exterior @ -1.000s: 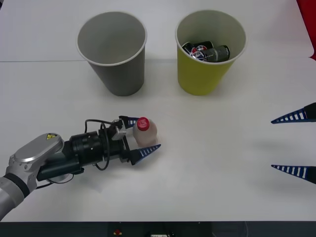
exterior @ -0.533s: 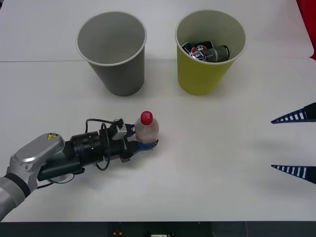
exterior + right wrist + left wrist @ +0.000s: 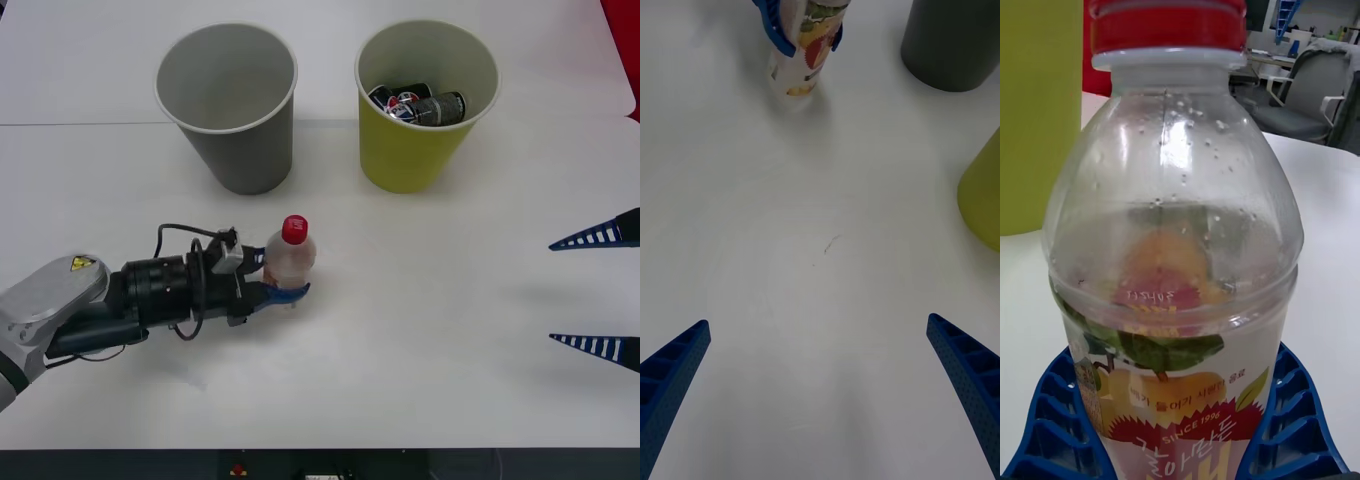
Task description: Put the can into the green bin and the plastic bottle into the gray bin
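Front view: left claw [image 3: 281, 279] sits at about 8 o'clock of the worktop [image 3: 420, 330], blue fingers clamped on the lower body of the plastic bottle [image 3: 290, 263]. Bottle is upright, red cap up, grip low so the top is free to tip over a rim, I judge. Gray bin [image 3: 229, 105] is at 11 o'clock from the bottle, near, open mouth up. Green bin [image 3: 425, 102] is at 1 o'clock, a dark can [image 3: 417, 106] already lying inside it. So the can half looks done; the bottle is not yet in the gray bin. Right claw [image 3: 597, 292] waits at 3 o'clock at the picture edge, fingers wide apart, holding nothing.

Right wrist view: right claw [image 3: 824, 390] open over bare worktop, a small scuff on the white surface. The bottle [image 3: 803, 56] stands farther off with blue fingers on both sides, gray bin [image 3: 955, 41] and green bin [image 3: 983, 202] near it.

Left wrist view: bottle [image 3: 1172, 285] up close between ribbed blue fingers [image 3: 1289, 420], fruit label, droplets inside. Green bin [image 3: 1037, 112] behind; an office chair [image 3: 1300, 112] in the room beyond.
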Controlling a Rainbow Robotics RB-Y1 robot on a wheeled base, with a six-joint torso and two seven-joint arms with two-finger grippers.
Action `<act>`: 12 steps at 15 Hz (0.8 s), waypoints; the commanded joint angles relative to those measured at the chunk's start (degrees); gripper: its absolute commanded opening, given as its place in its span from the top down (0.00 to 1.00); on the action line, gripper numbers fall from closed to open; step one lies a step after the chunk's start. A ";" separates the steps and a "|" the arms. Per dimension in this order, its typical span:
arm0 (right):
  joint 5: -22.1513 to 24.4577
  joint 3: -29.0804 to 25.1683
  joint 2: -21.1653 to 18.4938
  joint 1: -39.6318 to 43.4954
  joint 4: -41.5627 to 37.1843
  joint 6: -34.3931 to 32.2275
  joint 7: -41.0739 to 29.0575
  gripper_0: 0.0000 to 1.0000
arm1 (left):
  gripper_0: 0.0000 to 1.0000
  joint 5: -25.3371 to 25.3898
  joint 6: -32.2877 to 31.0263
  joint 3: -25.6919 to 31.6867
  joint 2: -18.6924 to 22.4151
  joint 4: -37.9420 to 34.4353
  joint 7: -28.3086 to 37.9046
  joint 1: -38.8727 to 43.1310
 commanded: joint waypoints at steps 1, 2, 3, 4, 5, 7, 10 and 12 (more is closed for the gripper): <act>0.00 0.00 0.00 0.00 0.00 0.00 0.00 0.00 | 1.00 -7.07 0.00 3.89 3.29 -7.41 10.12 2.76; 0.00 0.00 0.00 0.00 0.00 0.00 0.00 0.00 | 1.00 -9.80 0.00 5.56 3.99 -10.05 13.81 3.99; 0.00 0.00 0.00 0.00 0.00 0.00 0.00 0.00 | 1.00 -13.14 0.00 7.75 4.43 -13.39 18.65 5.40; 0.00 0.00 0.00 0.00 0.00 0.00 0.00 0.00 | 1.00 -15.95 0.00 9.25 4.70 -15.85 22.60 6.19; 0.00 0.00 0.00 0.00 0.00 0.00 0.00 0.00 | 1.00 -18.24 0.08 10.39 4.96 -17.60 25.77 6.80; 0.00 0.00 0.00 0.00 0.00 0.00 0.00 0.00 | 1.00 -24.39 0.08 13.03 6.28 -22.17 34.29 7.68; 0.00 0.00 0.00 0.00 0.00 0.00 0.00 0.00 | 1.00 -29.49 0.08 14.70 10.24 -28.68 46.24 8.30; 0.00 0.00 0.00 0.00 0.00 0.00 0.00 0.00 | 1.00 -32.91 0.08 15.84 13.93 -33.07 54.16 8.30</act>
